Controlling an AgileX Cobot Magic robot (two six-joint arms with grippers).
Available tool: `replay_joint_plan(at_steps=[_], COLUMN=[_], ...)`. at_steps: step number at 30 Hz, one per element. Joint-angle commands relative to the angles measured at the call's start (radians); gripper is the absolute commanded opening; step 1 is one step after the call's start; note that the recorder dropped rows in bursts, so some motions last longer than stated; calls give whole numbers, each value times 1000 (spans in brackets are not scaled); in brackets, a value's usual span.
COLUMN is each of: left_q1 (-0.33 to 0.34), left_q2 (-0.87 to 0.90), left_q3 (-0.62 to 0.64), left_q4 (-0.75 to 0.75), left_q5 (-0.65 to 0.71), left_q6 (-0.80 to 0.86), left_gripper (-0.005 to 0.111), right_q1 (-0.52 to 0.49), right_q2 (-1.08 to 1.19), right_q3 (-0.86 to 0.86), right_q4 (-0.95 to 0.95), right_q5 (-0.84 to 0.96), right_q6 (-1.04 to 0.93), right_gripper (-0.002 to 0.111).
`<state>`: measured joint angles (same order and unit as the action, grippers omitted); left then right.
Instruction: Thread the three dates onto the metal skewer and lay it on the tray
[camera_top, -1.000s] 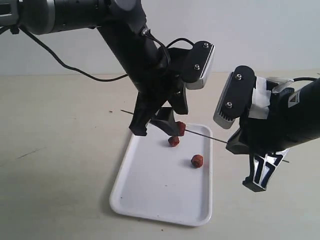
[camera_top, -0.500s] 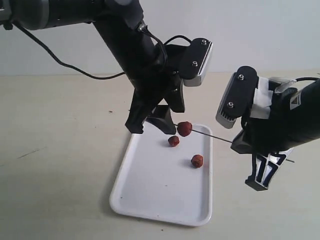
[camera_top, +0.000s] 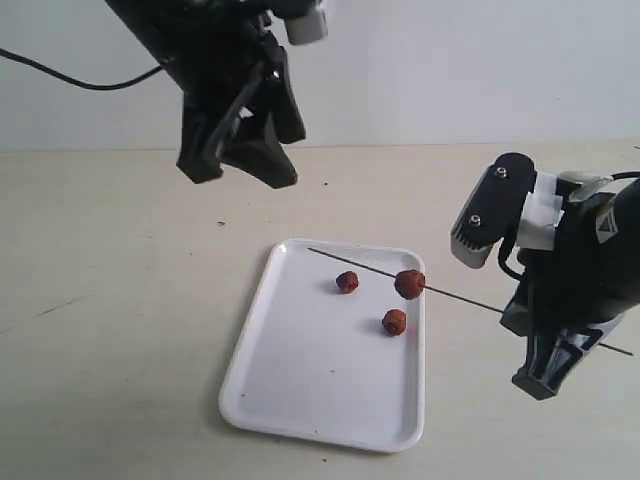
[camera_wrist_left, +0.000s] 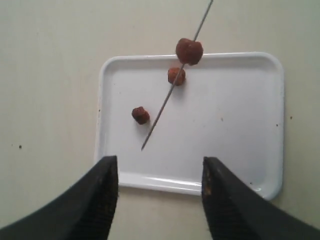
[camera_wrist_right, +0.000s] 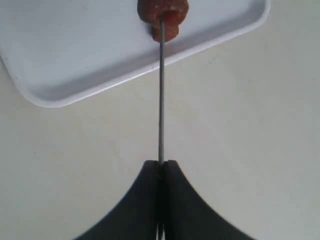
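The white tray (camera_top: 300, 400) lies on the table, also seen from the left wrist (camera_wrist_left: 250, 100). My right gripper (camera_wrist_right: 160, 164) is shut on the metal skewer (camera_top: 460, 298), holding it out over the tray's right side. One date (camera_top: 409, 284) is threaded on the skewer (camera_wrist_right: 161, 90) and hangs above the tray rim (camera_wrist_right: 125, 70); it shows too in both wrist views (camera_wrist_left: 189, 51) (camera_wrist_right: 163, 15). Two loose dates (camera_top: 347, 282) (camera_top: 394, 321) rest on the tray. My left gripper (camera_top: 235, 165) hangs open high above the table, behind the tray, holding nothing (camera_wrist_left: 159, 172).
The pale table (camera_top: 110, 300) surrounds the tray, with a light wall behind. A few dark specks mark the table left of the tray. A black cable (camera_top: 80, 80) trails from the left arm.
My left gripper has moved away from the date and risen up and to the left. The skewer with the threaded date has shifted right and lower with the right gripper.
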<state>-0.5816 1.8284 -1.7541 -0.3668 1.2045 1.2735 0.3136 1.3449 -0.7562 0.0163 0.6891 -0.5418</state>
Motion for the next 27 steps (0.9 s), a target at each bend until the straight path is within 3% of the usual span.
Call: replay_joint_plan(at_steps=[1,8,13,17,27], left_q1=[63,72,72,72,44], left_q2=[-20,-20,-3,52,169], left_q3=[-1,49,69,70,70], left_q4=[-44,-39,-71,-151,-170], left_q5=[17,17,17,17,-79], left_q6=[-109,-490,-558,-736,-799], left_gripper=[51,51,51,51,51], right_q1=[1,-39,-106,-152,-181], right_q2=[-31,-134,-235,-321,-381], right_q3=[-9,23,73,82,82], right_q4=[-16,-125,-270,-304,-338], right_q5=[16,64,127,209,242], right_q6=[119,315,452,474,510], right_gripper=[0,0,0,0,0])
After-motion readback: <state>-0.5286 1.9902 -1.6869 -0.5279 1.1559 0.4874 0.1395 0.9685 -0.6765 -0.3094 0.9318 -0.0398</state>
